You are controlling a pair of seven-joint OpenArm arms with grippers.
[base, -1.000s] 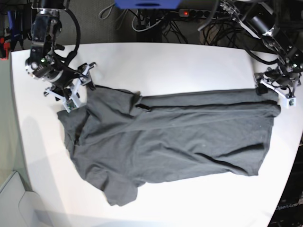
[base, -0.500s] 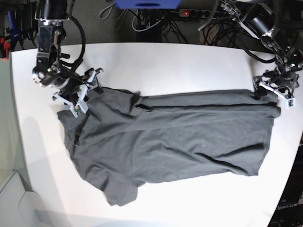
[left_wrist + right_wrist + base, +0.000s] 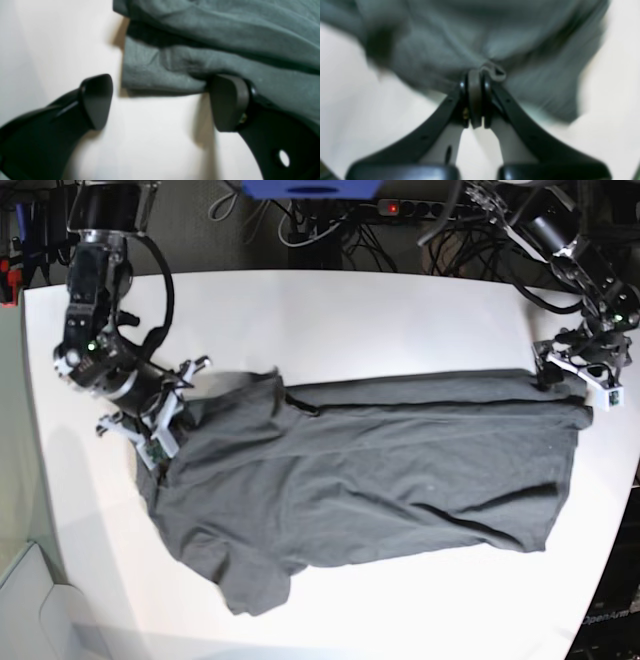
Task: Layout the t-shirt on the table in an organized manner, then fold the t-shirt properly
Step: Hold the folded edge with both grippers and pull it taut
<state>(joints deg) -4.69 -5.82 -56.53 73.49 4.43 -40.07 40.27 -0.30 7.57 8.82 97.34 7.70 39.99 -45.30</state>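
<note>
T-shirt: one, dark charcoal-grey, plain, spread lengthwise across the middle of the table; wrinkled, one sleeve bunched toward the near edge, shoulder end gathered at base-view left, hem end at base-view right.

Right gripper: at the shoulder end; jaws pressed together on a small pinch of the t-shirt, cloth puckered at the tips. Wrist view blurred.

Left gripper: at the far hem corner; jaws spread wide, the hem corner partly between them. One fingertip hovers over the hem edge of the t-shirt, the other over bare table beside the cloth.

Table: white, smooth, matte, curved edge; much bare surface around the garment.

Surroundings: dark floor beyond the far edge, with tangled black cables and a blue object at the top of the base view.
</note>
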